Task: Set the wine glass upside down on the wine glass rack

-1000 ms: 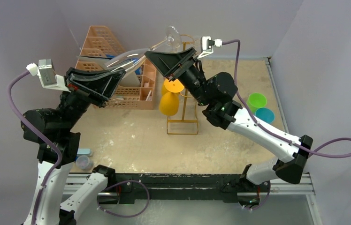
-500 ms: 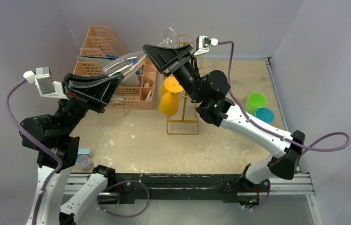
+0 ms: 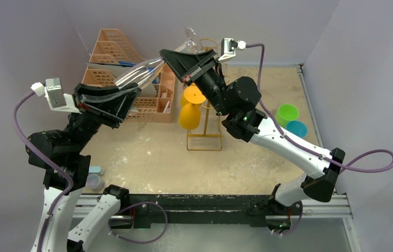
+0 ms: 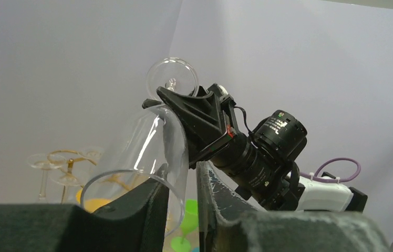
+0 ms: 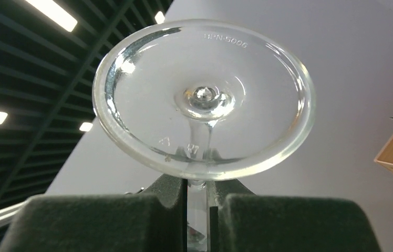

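A clear wine glass [image 3: 137,71] hangs tilted in the air between my two arms, its foot [image 3: 192,38] up near the back wall. My right gripper [image 3: 169,54] is shut on its stem just under the foot [image 5: 202,97], the stem pinched between the pads [image 5: 173,191]. My left gripper [image 4: 189,170] stands slightly open around the bowl's wall [image 4: 176,152]; the rim rests against the left finger, with a gap to the right finger. The gold wire wine glass rack [image 3: 204,140] stands mid-table below the right gripper, with yellow glasses [image 3: 189,116] hanging upside down on it.
A peach lattice organizer [image 3: 111,52] stands at the back left, behind the left gripper. A green cup [image 3: 287,112] and a blue cup [image 3: 297,128] sit at the right. A small clear cup [image 3: 93,181] lies by the left arm's base.
My right gripper has moved onto the stem and shut on it. The left jaws have parted a little from the bowl's wall, and the left arm has shifted slightly.
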Controlling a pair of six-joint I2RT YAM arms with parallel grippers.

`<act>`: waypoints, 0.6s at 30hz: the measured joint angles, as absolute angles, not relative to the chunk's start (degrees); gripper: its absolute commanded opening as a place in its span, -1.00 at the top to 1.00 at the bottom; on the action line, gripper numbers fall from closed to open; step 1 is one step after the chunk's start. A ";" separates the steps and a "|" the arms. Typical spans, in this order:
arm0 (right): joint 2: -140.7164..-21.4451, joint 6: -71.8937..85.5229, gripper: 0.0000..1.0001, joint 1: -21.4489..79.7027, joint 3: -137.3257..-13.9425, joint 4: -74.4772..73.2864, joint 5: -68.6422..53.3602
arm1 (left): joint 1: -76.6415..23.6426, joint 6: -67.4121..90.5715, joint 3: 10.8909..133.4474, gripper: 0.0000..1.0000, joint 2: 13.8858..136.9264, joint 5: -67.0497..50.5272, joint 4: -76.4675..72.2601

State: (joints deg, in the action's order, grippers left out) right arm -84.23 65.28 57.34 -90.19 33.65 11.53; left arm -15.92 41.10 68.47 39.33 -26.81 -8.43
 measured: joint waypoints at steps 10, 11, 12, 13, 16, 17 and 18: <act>-82.61 56.73 1.00 57.63 -91.46 24.56 12.51 | -15.92 39.29 68.64 -0.15 36.75 -24.21 3.51; -82.65 55.68 1.00 57.39 -92.75 22.22 12.45 | -15.92 39.16 69.17 -0.18 36.62 -23.64 5.48; -82.65 54.39 1.00 57.14 -94.21 19.75 12.29 | -15.94 38.89 69.93 -0.20 36.53 -23.05 7.49; -82.65 53.12 1.00 56.73 -95.74 17.58 12.03 | -15.92 38.68 70.52 -0.23 36.51 -22.52 8.78; -82.30 50.59 1.00 54.70 -98.96 12.95 10.50 | -15.94 38.02 73.12 -0.31 36.27 -20.86 13.65; -81.93 49.93 1.00 53.54 -99.37 11.70 9.85 | -15.92 37.82 74.02 -0.33 36.10 -20.47 15.27; -81.45 49.60 1.00 52.21 -99.44 10.63 9.21 | -15.92 37.69 74.85 -0.35 35.86 -20.05 16.82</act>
